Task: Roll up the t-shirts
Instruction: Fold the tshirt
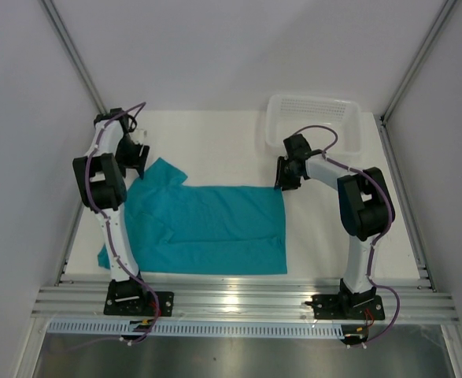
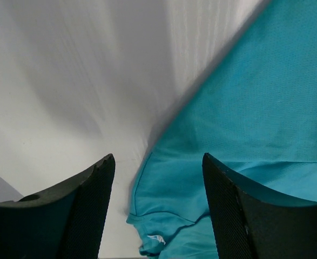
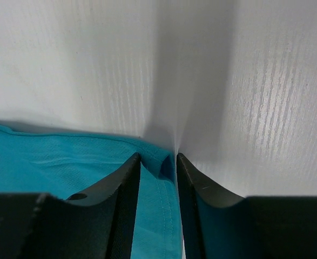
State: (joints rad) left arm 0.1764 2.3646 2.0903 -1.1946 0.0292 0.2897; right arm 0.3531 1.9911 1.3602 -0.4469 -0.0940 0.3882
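Observation:
The teal t-shirt [image 1: 207, 228] lies spread flat on the white table [image 1: 215, 142], its hem to the right and its collar to the left. My left gripper [image 1: 136, 161] hovers open over the far-left shoulder. In the left wrist view, the left gripper [image 2: 158, 157] has wide-apart jaws framing the t-shirt [image 2: 255, 108], its collar and a small white neck label [image 2: 158, 238]. My right gripper [image 1: 282, 183] is down at the shirt's far-right hem corner. In the right wrist view, the right gripper [image 3: 157, 156] is narrowly open, and the t-shirt [image 3: 66, 162] has its corner bunched between the jaws.
A white plastic basket [image 1: 349, 106] stands at the back right of the table, just behind the right arm. White walls close in both sides. A metal rail [image 1: 238, 299] runs along the near edge by the arm bases.

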